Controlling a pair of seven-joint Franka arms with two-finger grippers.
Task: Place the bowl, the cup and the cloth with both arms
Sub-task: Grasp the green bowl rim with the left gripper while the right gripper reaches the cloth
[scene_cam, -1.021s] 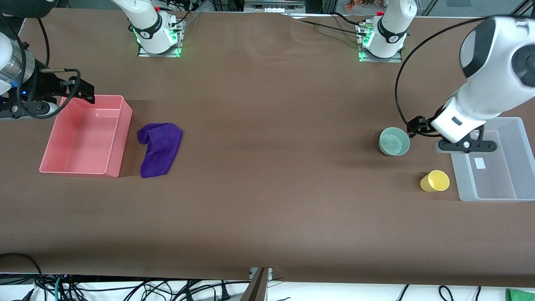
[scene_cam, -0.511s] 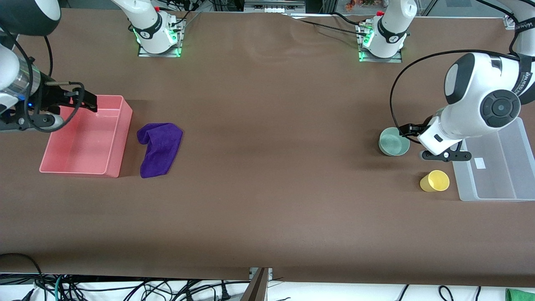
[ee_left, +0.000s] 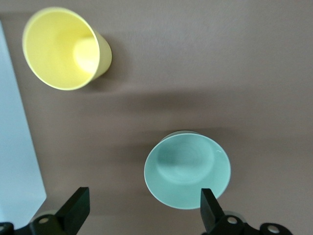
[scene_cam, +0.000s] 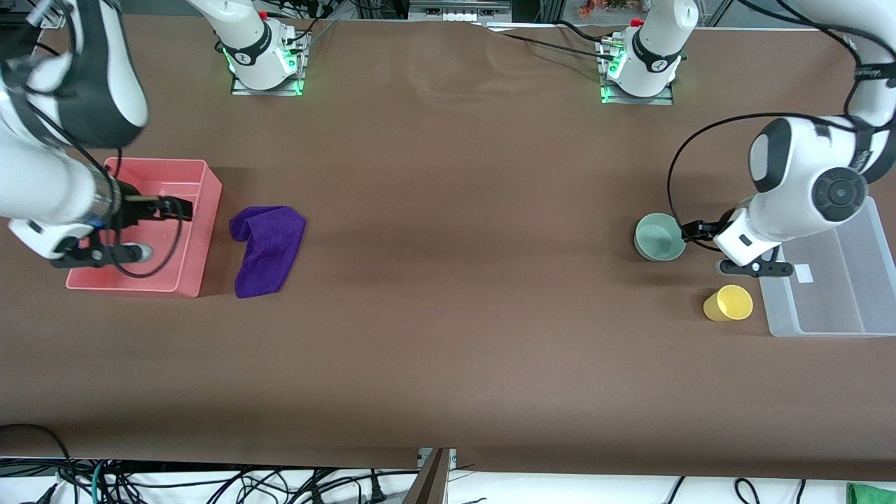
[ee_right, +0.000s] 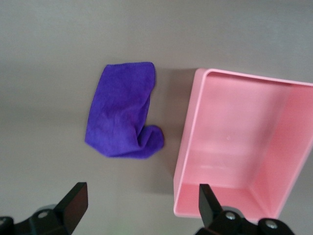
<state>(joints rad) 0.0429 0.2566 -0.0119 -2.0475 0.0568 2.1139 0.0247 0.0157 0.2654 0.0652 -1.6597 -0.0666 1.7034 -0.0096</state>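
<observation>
At the middle right of the front view, the left gripper [scene_cam: 735, 246] hangs with its fingers [ee_left: 76, 210] spread wide and empty, over the table between the mint-green bowl [scene_cam: 660, 237] and the clear plastic bin [scene_cam: 833, 318]. The yellow cup [scene_cam: 728, 303] stands lower in the frame, nearer the camera than the bowl and just beside the clear bin. At the middle left, the right gripper [scene_cam: 150, 227] hovers over the pink bin [scene_cam: 203, 231], its fingers [ee_right: 73, 203] likewise apart and holding nothing. The purple cloth [scene_cam: 267, 248] lies crumpled on the brown table [scene_cam: 448, 315] just beside the pink bin, toward the table's middle.
</observation>
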